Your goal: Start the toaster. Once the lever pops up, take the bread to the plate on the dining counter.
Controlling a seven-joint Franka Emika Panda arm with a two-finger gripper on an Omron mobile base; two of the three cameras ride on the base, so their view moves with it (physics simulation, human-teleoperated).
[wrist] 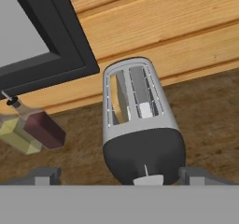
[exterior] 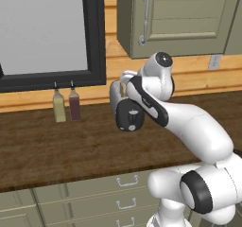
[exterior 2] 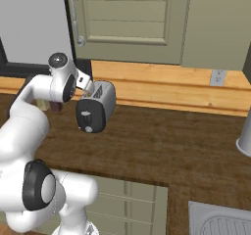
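**One toaster, start pending — gripper hovering open above it**

Item 1, gripper (wrist: 119, 176): two dark fingers (wrist: 44, 174) are standing wide apart, holding nothing, flanking the toaster's black face from above in the hand view.

Item 2, toaster (exterior 2: 95, 106): it is sitting on the dark worktop (exterior 2: 162, 146), near the plank wall, just right of two slim bottles (exterior: 66, 105). Its black panel is facing out toward the robot; its long axis is running front to back, from panel to wall, with the slots along it. Something pale is showing in the left slot, likely the bread (wrist: 145, 109). The white dial (exterior 2: 87, 129) is sitting low on the panel; the lever is too small to pick out with certainty.

Risks, as judged:
- Fingers could be landing on the dial rather than the lever, both sharing one small face, so nothing starts.
- A downward push off-centre could be tipping or sliding the light toaster toward the bottles.
- Open fingers could be straddling the knob and slipping past it.
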